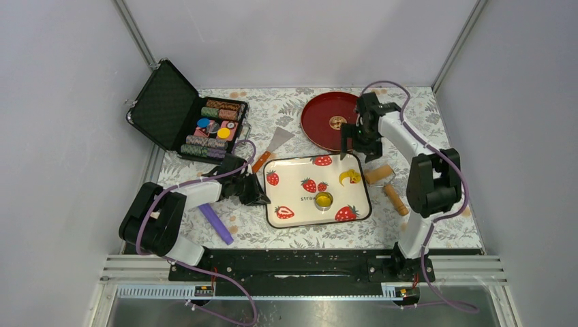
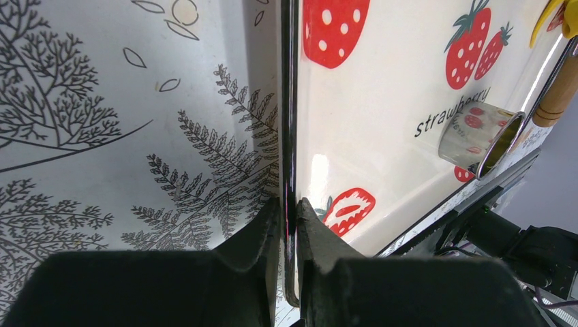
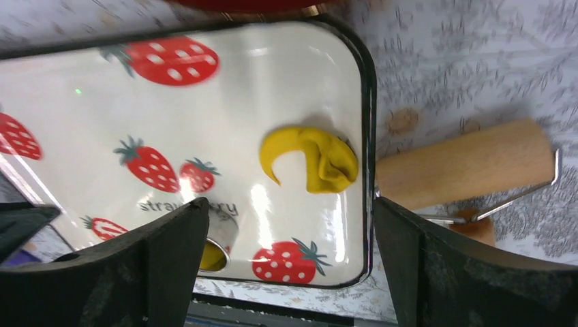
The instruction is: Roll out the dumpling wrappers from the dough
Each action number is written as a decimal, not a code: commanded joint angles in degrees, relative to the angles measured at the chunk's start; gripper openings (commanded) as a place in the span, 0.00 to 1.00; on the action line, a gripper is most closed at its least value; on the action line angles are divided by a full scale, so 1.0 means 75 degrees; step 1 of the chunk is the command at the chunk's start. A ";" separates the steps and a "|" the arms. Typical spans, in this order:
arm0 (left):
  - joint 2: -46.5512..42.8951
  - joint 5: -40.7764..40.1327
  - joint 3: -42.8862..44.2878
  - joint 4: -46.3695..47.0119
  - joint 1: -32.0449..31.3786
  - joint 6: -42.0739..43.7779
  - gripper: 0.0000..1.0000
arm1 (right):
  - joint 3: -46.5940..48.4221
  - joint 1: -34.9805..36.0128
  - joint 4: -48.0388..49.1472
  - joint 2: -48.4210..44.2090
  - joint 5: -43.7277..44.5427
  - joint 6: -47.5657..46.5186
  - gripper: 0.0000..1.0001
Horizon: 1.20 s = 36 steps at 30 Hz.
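Observation:
The dough [image 1: 350, 177] is a bright-yellow crescent lump at the far right of the strawberry-print tray [image 1: 293, 184]; it also shows in the right wrist view [image 3: 313, 160]. A metal ring cutter [image 1: 324, 199] stands on the tray with a small round yellow wrapper piece inside it [image 3: 210, 257]. My left gripper [image 1: 262, 197] is shut on the tray's left rim [image 2: 289, 136]. My right gripper [image 1: 358, 150] is open and empty, held above the tray's far right corner, apart from the dough. A wooden rolling pin [image 1: 385, 184] lies just right of the tray.
A red plate [image 1: 327, 119] sits behind the tray under my right arm. An open black case of poker chips [image 1: 184, 116] is at the back left. A scraper with an orange handle [image 1: 272, 146] and a purple stick [image 1: 217, 223] lie left of the tray.

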 commanded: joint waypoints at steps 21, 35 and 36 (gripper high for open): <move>0.0497 -0.0899 -0.0319 -0.0780 -0.0044 0.0483 0.00 | 0.6647 -0.0427 -0.2305 0.4903 -0.1137 0.1278 0.45; 0.0211 -0.0651 -0.0389 -0.0832 -0.0111 0.0541 0.00 | 0.4841 -0.0386 -0.2407 0.4425 -0.1694 0.0749 0.24; 0.0174 -0.0646 -0.0394 -0.0875 -0.0140 0.0526 0.00 | 0.4704 -0.0381 -0.2358 0.4320 -0.1742 0.0742 0.24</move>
